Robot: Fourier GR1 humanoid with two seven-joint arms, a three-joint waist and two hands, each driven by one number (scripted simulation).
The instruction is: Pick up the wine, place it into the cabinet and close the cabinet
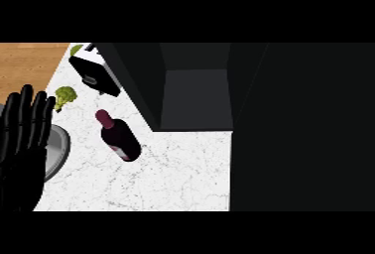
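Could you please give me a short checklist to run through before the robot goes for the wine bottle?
1. Wine bottle in view on the counter, nothing on it: ok.
2. Cabinet open, dark interior showing: ok.
3. Left hand free, fingers straight, at the view's left edge: ok.
4. Right hand in view: not ok, it does not show.
5. Nearby things apart from the bottle, namely broccoli, grey plate, black-and-white appliance: ok.

Open worktop (183,173) lies right of and nearer than wine bottle (118,136). Dark cabinet (194,94) blocks far-right. Toaster (95,74) and broccoli (65,96) crowd far-left; left robot hand (22,144) occupies left edge.
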